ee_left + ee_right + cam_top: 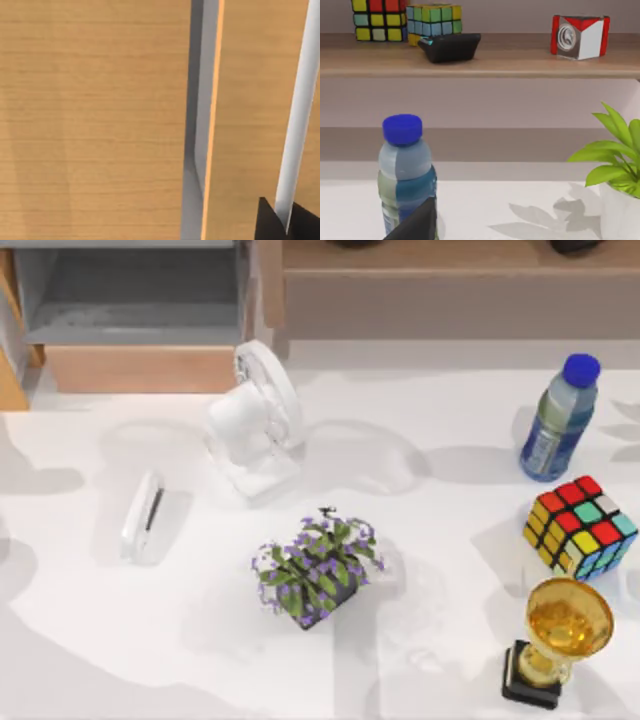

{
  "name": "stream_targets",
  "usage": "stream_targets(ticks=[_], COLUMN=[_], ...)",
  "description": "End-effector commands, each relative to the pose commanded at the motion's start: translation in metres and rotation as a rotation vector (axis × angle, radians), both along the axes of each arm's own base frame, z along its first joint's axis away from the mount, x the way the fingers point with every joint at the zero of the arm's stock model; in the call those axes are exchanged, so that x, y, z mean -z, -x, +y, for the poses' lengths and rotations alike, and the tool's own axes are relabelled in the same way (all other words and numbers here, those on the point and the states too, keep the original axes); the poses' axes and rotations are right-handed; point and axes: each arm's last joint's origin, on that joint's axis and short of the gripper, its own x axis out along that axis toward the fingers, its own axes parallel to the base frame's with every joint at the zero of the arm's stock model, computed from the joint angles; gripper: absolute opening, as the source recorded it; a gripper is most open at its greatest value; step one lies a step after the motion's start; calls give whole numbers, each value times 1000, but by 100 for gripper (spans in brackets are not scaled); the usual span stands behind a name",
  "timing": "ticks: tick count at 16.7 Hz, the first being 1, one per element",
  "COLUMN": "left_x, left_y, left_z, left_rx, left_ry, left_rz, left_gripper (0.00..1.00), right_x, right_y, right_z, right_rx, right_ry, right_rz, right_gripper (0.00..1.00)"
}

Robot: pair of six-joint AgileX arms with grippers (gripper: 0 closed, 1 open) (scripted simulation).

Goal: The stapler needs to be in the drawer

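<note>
While unheld: stapler lies on tabletop, drawer open.
Gripper: cannot tell state.
Risk: perhaps knocking the fan nearby.

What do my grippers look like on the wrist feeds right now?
Little of them is in view. In the left wrist view, the left gripper's finger is a flat, dark, near-black wedge with a sharp angular edge. In the right wrist view, the right gripper's finger is a matching plain dark wedge. No cables or markings are visible on either.

The white table bears stapler, fan, flowers, bottle, cube, trophy.
</note>
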Motion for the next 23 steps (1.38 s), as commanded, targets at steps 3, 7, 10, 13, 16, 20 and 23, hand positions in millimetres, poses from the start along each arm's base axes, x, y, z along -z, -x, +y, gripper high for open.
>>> stream_targets(ticks=[3,7,10,13,16,20,23], left_x=[2,1,2,2,2,2,2], left_y=[-1,14,39,59,62,65,87], left_z=[0,2,2,1,1,2,4], left_rx=[0,-2,0,0,0,-2,-2], left_ry=[3,0,2,3,3,0,-1], left_rz=[6,3,5,6,6,4,5], left_gripper=[0,0,0,0,0,0,0], right_x=[0,0,0,0,0,0,0], right_y=[0,0,0,0,0,0,0], right_z=[0,0,0,0,0,0,0], right_rx=[0,0,0,0,0,0,0], right_ry=[0,0,0,0,0,0,0], right_rz=[0,0,0,0,0,0,0], right_gripper=[100,100,100,100,100,100,100])
